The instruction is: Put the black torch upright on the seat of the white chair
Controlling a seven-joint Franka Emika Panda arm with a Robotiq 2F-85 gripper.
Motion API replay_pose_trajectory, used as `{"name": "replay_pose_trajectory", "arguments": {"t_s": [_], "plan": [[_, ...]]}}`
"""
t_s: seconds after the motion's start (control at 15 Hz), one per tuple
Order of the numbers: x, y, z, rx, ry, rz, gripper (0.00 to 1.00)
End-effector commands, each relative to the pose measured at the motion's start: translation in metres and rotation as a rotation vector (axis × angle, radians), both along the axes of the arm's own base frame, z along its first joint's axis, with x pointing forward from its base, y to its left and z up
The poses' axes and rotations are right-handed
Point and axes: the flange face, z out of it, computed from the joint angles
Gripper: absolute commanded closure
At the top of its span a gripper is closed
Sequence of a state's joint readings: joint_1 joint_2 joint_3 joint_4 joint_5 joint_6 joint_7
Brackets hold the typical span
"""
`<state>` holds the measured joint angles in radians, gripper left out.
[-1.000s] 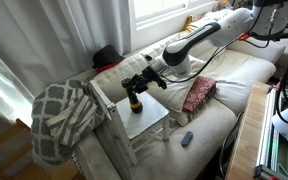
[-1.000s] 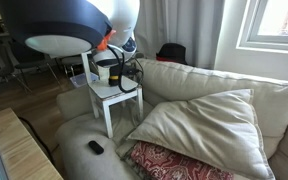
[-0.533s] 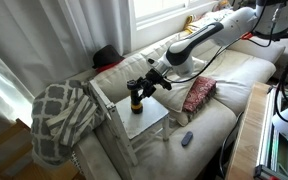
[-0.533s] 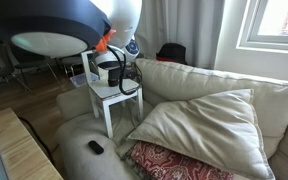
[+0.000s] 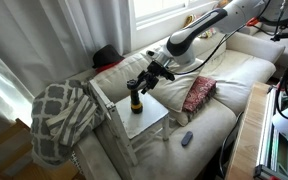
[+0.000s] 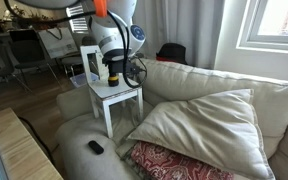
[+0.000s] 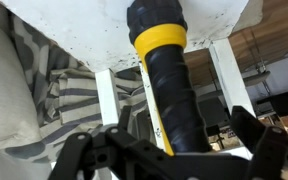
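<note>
The black torch, with a yellow band, stands upright on the seat of the white chair. My gripper hangs just over the torch's upper end in both exterior views, open. In the wrist view the torch runs from the white seat toward my gripper. The dark fingers stand apart on either side of the torch, with gaps showing.
A grey checked blanket lies behind the chair's back. The chair stands on a cream sofa that carries a red patterned cushion, a large cream cushion and a small dark remote.
The jaws have opened off the torch, which stays standing on the seat. The arm has lifted and drawn back a little.
</note>
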<state>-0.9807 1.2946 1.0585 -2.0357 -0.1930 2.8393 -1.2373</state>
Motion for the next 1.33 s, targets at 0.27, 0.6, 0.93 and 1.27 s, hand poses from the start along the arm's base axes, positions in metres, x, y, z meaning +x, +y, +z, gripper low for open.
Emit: {"name": "replay_pose_trajectory", "arguments": {"t_s": [0.27,0.6,0.93,1.27], "plan": [[-0.013,-0.035,0.116,-0.248,0.216,-0.007,0.00],[-0.020,-0.035,0.194,-0.327,0.324,-0.014,0.00],[-0.034,-0.035,0.238,-0.408,0.393,-0.013,0.00],[-0.030,-0.030,0.249,-0.406,0.390,-0.012,0.00]]}}
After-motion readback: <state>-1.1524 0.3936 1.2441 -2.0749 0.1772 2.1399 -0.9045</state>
